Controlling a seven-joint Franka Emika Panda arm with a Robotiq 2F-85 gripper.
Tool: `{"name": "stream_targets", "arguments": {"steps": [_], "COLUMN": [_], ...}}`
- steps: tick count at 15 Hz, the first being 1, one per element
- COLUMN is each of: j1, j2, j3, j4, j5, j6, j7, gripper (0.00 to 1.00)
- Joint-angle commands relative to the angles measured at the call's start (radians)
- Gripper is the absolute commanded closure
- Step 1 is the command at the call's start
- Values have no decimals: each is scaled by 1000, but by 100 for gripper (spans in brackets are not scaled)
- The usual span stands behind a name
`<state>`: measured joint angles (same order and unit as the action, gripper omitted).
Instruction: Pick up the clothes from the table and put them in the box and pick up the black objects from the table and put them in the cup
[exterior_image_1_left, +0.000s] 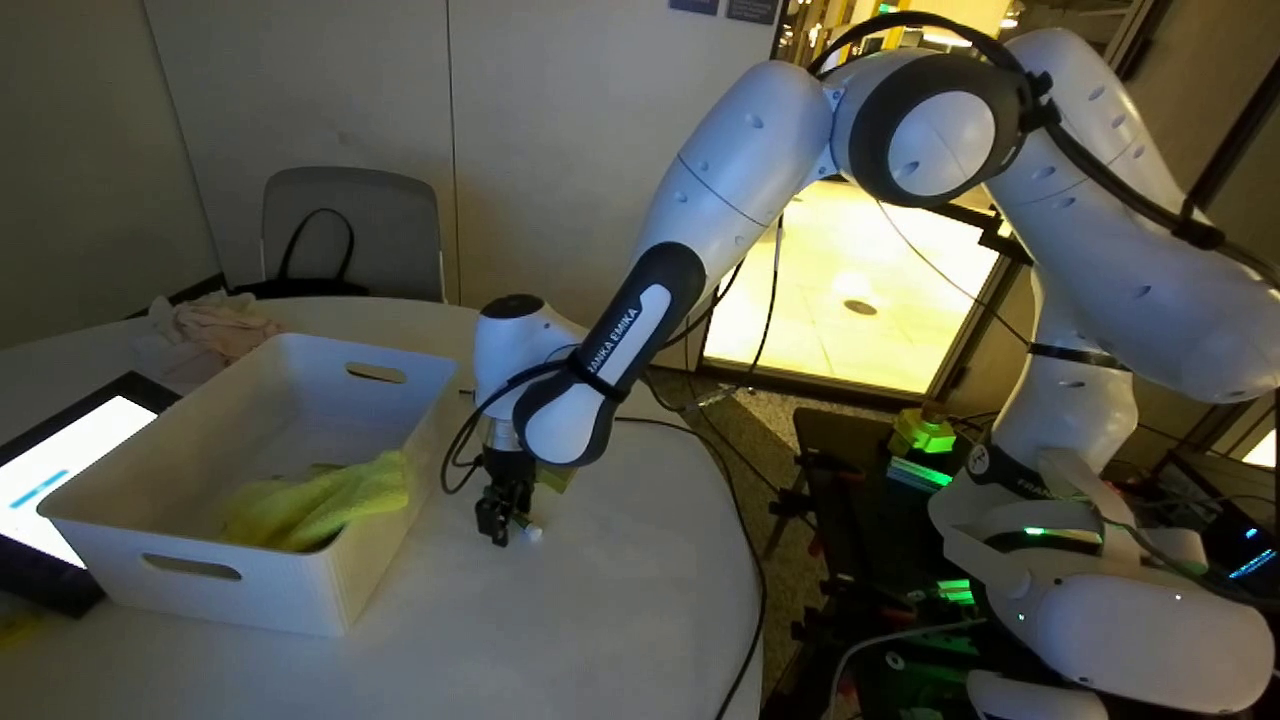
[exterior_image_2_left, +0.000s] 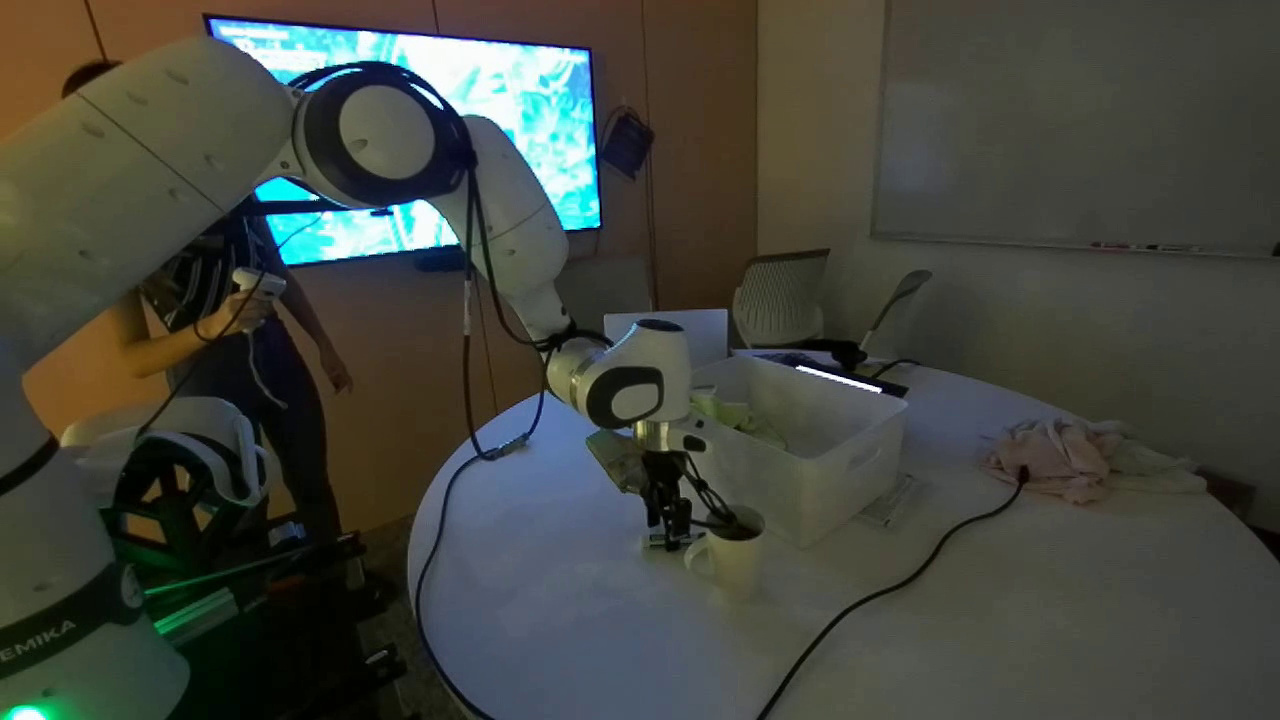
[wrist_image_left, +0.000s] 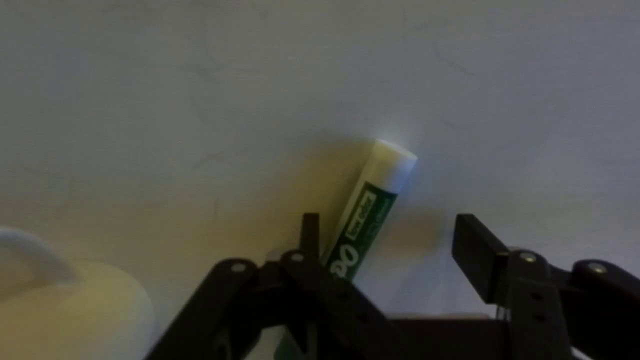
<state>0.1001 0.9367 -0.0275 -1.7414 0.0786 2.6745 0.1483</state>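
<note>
My gripper (wrist_image_left: 386, 225) stands open low over the white table (exterior_image_1_left: 600, 630), its fingers on either side of a white marker with a green label (wrist_image_left: 370, 210). The left finger in the wrist view is close to the marker; a wide gap separates the right finger from it. Beside the gripper is the white cup (exterior_image_2_left: 738, 572), whose handle and side (wrist_image_left: 95, 310) also show at the wrist view's lower left. Its mouth looks dark, and the contents cannot be made out. Yellow-green clothes (exterior_image_1_left: 345, 500) lie in the white box (exterior_image_1_left: 250, 590). A black cable can be picked out on the table.
The box, with its tall walls, stands close to the gripper and cup. A lit tablet (exterior_image_1_left: 90, 470) lies beside it. A pale pink and white cloth heap (exterior_image_2_left: 1065, 460) rests farther along the table. A black cable (exterior_image_2_left: 890, 580) crosses the tabletop.
</note>
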Motion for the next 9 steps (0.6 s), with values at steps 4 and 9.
{"name": "stream_targets", "arguments": {"steps": [4, 9], "j1": [1, 8], "j2": [14, 5], "j3": [-1, -7], "j4": [32, 23], "j5": [-16, -20], "j6": [5, 2], "j7": [0, 5], "gripper": [53, 69]}}
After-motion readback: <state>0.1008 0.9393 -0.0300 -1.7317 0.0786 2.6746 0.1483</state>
